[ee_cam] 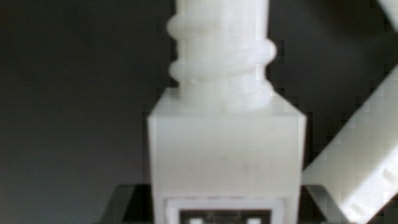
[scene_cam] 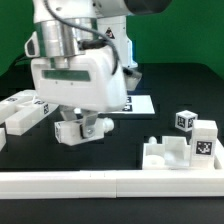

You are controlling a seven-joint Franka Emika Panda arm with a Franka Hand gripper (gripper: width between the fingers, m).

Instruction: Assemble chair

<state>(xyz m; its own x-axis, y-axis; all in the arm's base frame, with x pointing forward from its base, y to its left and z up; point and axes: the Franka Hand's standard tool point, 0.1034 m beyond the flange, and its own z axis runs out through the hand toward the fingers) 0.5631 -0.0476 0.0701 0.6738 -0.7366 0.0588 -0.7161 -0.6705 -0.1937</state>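
The pincer (scene_cam: 80, 129) hangs low over the black tabletop (scene_cam: 125, 140), clenched on a white chair leg (ee_cam: 217, 135), so I think it is carrying it and must next line it up with the bigger chair piece (scene_cam: 168, 153) at four o'clock.

- Exterior view: the light is bright and even, apparently from above — the white arm housing (scene_cam: 85, 78) is nearly washed out against the black table (scene_cam: 180, 95).
- Shadows on the table are hardly visible.
- Both pictures are coarse, with soft edges.
- Wrist view: the close chair part (ee_cam: 222, 130) is out of focus — its tag (ee_cam: 222, 212) is unreadable, and the background is dark.
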